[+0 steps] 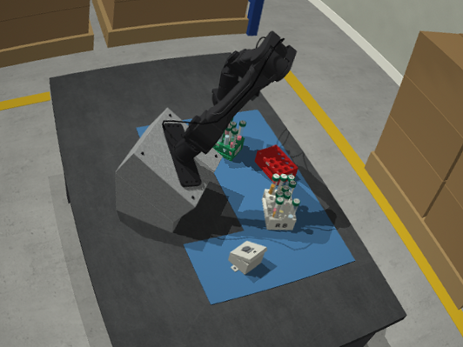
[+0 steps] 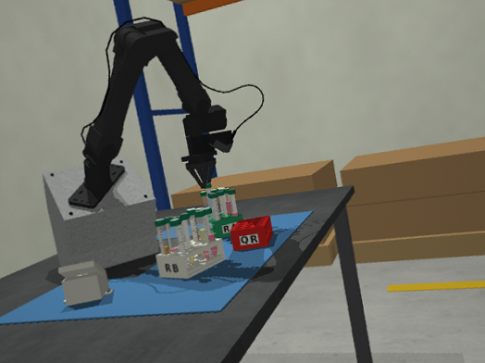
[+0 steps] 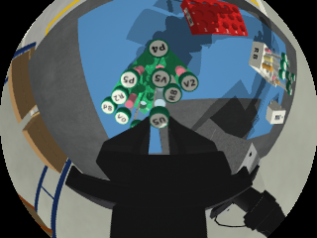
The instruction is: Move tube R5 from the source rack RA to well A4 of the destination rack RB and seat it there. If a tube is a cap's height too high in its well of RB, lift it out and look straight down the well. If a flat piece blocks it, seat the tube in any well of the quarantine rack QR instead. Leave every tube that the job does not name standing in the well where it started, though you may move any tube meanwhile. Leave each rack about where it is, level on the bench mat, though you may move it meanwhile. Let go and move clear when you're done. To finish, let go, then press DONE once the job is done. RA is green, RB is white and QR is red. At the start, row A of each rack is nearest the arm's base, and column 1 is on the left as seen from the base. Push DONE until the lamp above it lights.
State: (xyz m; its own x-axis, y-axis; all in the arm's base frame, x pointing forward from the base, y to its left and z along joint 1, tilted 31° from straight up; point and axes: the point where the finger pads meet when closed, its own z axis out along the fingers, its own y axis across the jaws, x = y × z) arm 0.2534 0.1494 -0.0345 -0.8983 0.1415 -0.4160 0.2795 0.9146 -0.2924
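My gripper [image 2: 206,185] [image 3: 158,120] points down over the near part of green rack RA [image 1: 228,151] [image 2: 235,220] and is shut on a green-capped tube [image 3: 158,119] whose label looks like U5. Its cap stands above the neighbouring caps; whether its lower end is clear of the rack is hidden. The arm hides the gripper in the top view. Other capped tubes stand in RA, among them P4 [image 3: 158,49], V5 [image 3: 160,78] and P5 [image 3: 129,79]. I cannot make out a cap marked R5. White rack RB [image 1: 280,225] [image 2: 170,267] [image 3: 256,57] holds several tubes; well A4 is not distinguishable.
Red rack QR [image 1: 263,164] [image 2: 250,244] [image 3: 194,22] stands next to RA, with no tubes showing. The pale button box [image 1: 247,262] [image 2: 86,288] [image 3: 273,116] stands beyond RB on the blue mat [image 1: 214,280] [image 2: 148,307]. The arm's grey base [image 1: 146,194] [image 2: 107,236] is beside the mat.
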